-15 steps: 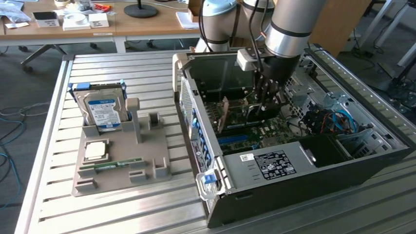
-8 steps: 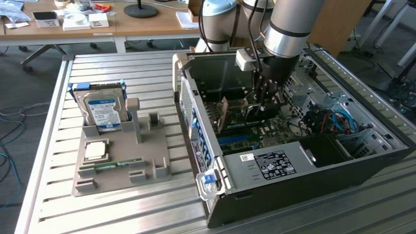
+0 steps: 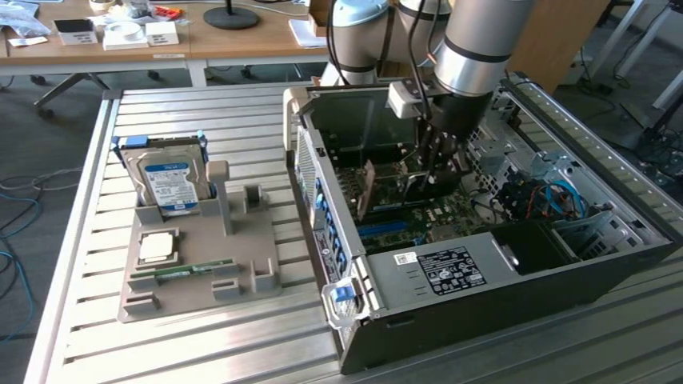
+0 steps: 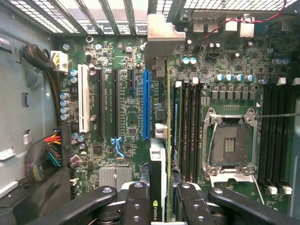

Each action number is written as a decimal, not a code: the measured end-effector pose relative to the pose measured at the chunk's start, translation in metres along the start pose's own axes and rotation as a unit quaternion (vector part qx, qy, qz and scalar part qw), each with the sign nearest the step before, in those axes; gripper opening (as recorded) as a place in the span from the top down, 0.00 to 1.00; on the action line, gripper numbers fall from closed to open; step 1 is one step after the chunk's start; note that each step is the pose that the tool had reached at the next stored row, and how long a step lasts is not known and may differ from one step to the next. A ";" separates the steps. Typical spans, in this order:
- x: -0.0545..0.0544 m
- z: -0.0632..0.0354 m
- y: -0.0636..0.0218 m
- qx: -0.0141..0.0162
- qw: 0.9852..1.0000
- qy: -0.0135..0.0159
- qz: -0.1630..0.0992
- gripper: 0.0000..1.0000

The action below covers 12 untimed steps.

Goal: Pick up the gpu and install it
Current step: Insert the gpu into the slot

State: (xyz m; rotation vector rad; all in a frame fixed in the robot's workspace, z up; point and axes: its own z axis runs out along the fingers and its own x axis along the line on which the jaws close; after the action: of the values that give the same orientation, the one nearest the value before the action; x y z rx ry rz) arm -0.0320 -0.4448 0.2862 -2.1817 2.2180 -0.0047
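One gripper (image 4: 161,199) is under inspection. We find its black fingers (image 4: 136,201) pinching the gpu (image 4: 158,173), a flat green circuit-board card with a black fan housing and a silver metal end bracket (image 4: 161,35). The card is held on edge inside the open black computer case (image 3: 513,320). The case lies on its side on the slatted metal table (image 3: 85,336), toward the table's edge at the exterior view's right.

We judge the pick-up done. The step in hand is the installation, at the lining-up stage.

In the wrist view, the card's thin green edge runs parallel to the long blue expansion slot (image 4: 146,105) on the green motherboard (image 4: 126,126). It lies just beside that slot, on the side of the empty silver processor socket (image 4: 230,145). The bracket sits near the case's rear wall.

We cannot tell whether another slot lies hidden under the card, or whether its connector touches the board. We judge it not seated.

In our opinion the next move calls for three things:
- the contact edge set square over its slot
- the bracket lined up with the rear opening
- a straight, even press without tilt
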 end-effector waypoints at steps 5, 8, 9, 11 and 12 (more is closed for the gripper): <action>0.001 0.0003 0.0000 0.000 1.000 0.000 0.000 0.73; 0.001 0.0008 0.0000 0.000 1.000 0.000 0.000 0.73; 0.001 0.0011 0.0000 0.000 1.000 0.000 0.000 0.73; 0.001 0.0016 0.0001 0.000 1.000 0.000 0.000 0.73; 0.001 0.0017 0.0001 0.000 1.000 0.000 0.000 0.73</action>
State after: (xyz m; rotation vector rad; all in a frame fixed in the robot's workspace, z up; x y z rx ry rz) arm -0.0321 -0.4457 0.2845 -2.1817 2.2180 -0.0048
